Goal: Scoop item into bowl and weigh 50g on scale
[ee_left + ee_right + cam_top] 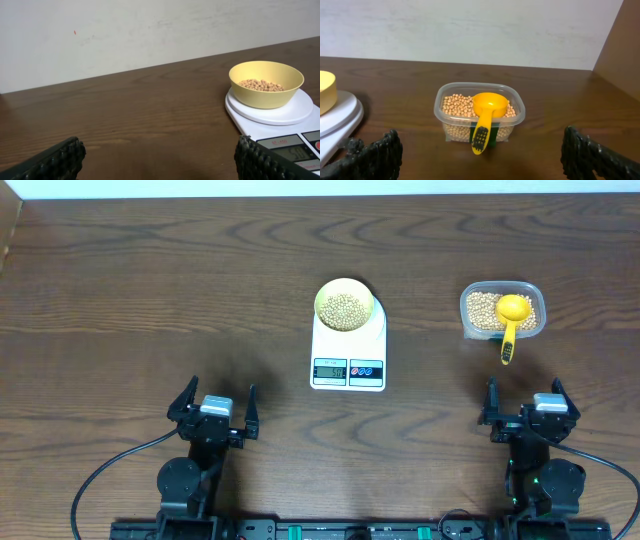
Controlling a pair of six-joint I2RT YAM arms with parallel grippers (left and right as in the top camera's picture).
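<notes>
Overhead looks straight down; both low wrist views face forward, sharing the scale (272, 116).

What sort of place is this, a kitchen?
Probably a robot test bench, not a kitchen: left claw and right claw at a wooden table, with a scale and tub of beans.

Prob. a robot lab bench: two arms (182, 478) on a rail (320, 531) w/ cables (98, 472), wood table (150, 290), plain white wall (150, 30) behind.

The left arm (205, 442) and right arm (540, 442) sit folded low, each with jaws spread wide, gripping nothing.
</notes>
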